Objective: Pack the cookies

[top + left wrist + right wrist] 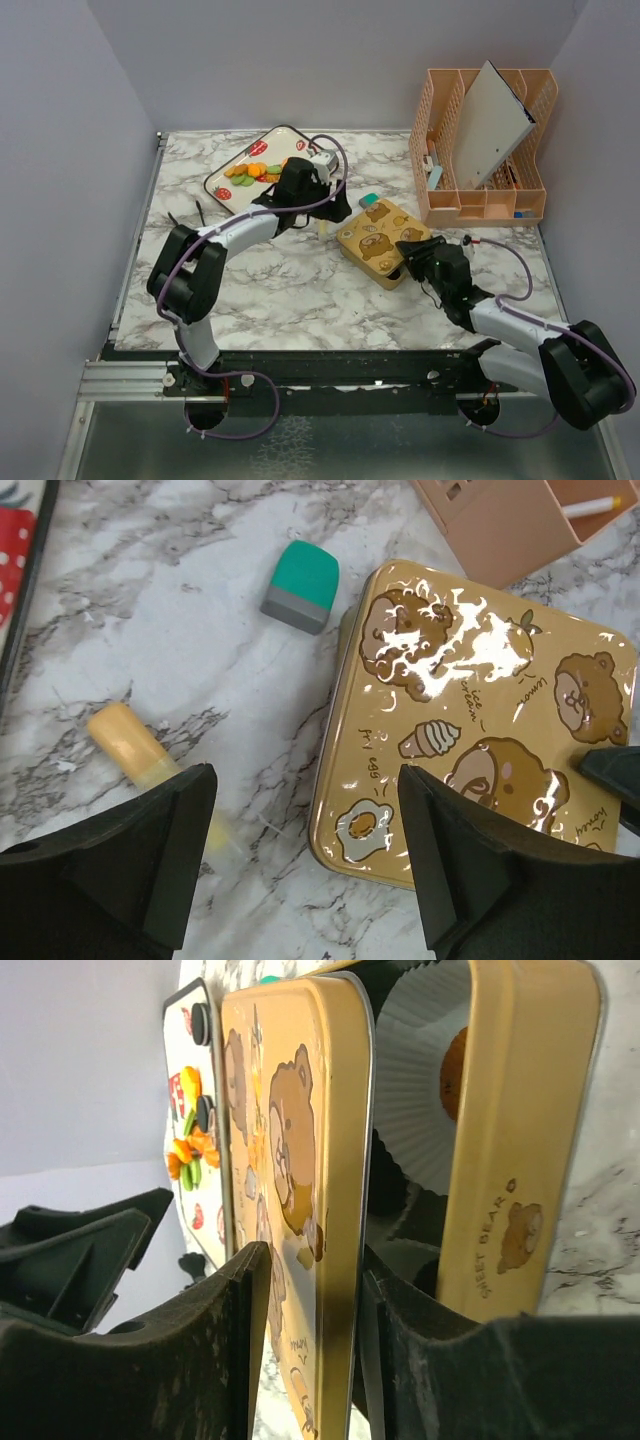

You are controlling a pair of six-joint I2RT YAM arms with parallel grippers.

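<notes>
The cookies (255, 170) lie as small orange, green and black discs on a strawberry-print tray (232, 163); they also show far off in the right wrist view (190, 1150). A gold bear-print tin (380, 240) sits mid-table. Its lid (300, 1190) stands lifted off the base (520, 1140). Inside, a white paper cup (415, 1080) holds an orange cookie (455, 1070). My right gripper (315, 1265) straddles the lid's rim, with a gap between the left pad and the lid face. My left gripper (305, 775) hangs open over the lid's left corner (370, 830), holding nothing.
A peach desk organizer (480, 150) with a white board leaning in it stands at the back right. A green-and-grey eraser (300, 585) and a yellow tube (125, 740) lie on the marble left of the tin. Grey walls enclose the table.
</notes>
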